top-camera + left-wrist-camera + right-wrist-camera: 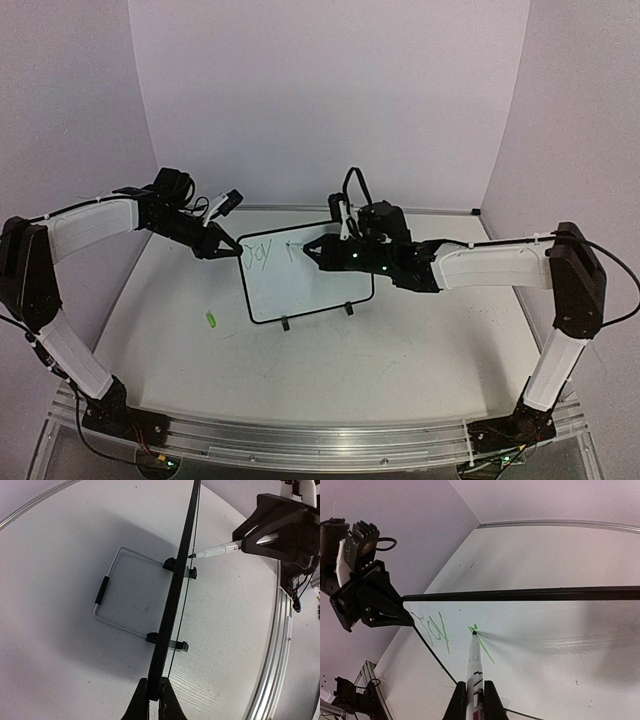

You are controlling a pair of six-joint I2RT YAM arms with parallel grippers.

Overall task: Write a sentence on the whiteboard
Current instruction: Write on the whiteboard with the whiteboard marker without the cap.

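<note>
The whiteboard [300, 290] stands upright on its two black feet near the table's middle. My left gripper [230, 250] is shut on its top-left corner; in the left wrist view the black frame [175, 595] runs edge-on between the fingers of that gripper [154, 696]. My right gripper [474, 700] is shut on a white marker [475, 660], whose green tip touches the board face [545, 645]. The sentence [432, 627] reads "Joy" in green, followed by a slanted stroke [485, 649] at the tip. From above, the writing [262, 248] sits along the board's upper left.
A small green cap [211, 319] lies on the table left of the board. A wire stand [107, 597] props the board from behind. Purple walls enclose the table on three sides, and an aluminium rail [320, 440] runs along the near edge.
</note>
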